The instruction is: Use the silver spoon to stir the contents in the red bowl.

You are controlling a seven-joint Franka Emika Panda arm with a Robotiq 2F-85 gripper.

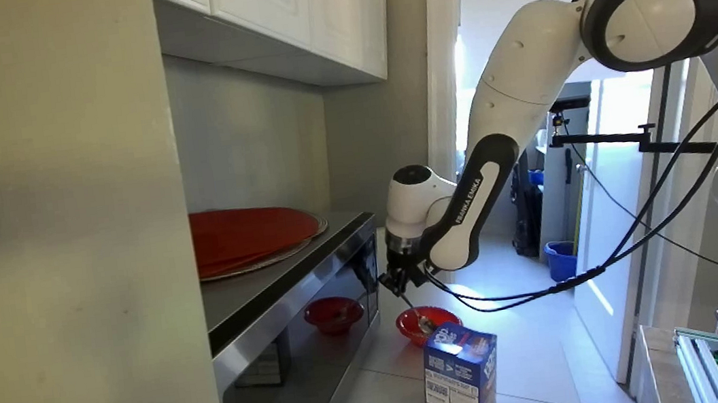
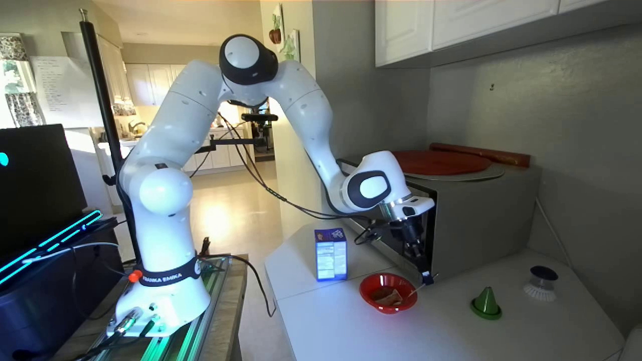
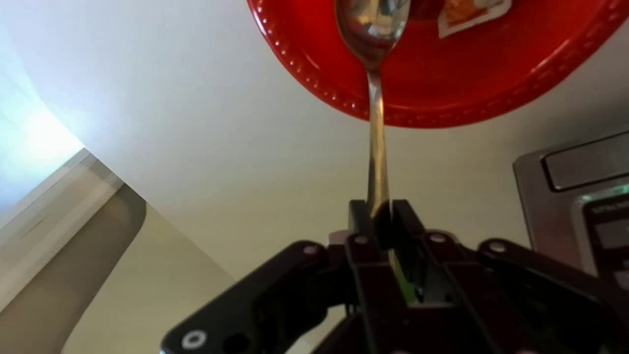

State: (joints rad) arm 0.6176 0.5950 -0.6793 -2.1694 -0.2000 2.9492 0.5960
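The red bowl (image 1: pixel 409 332) stands on the white counter in both exterior views (image 2: pixel 368 292); the wrist view (image 3: pixel 452 93) shows part of it at the top. It holds a brownish piece (image 2: pixel 390 297), seen as an orange-and-white packet (image 3: pixel 469 14) in the wrist view. My gripper (image 3: pixel 379 214) is shut on the handle end of the silver spoon (image 3: pixel 377 142). The spoon crosses the rim, with its head inside the bowl (image 1: pixel 425 323); whether it touches the contents I cannot tell. The gripper (image 2: pixel 426 278) is beside the bowl, between it and the microwave in an exterior view.
The blue-and-white carton (image 1: pixel 456 381) stands near the bowl (image 2: pixel 331 258). The microwave (image 2: pixel 481 225) stands behind, bearing a large flat red dish (image 2: pixel 441 163) and a red roll (image 2: pixel 481 154). A green cone (image 2: pixel 486 303) and a brush (image 2: pixel 541 283) stand farther along the counter.
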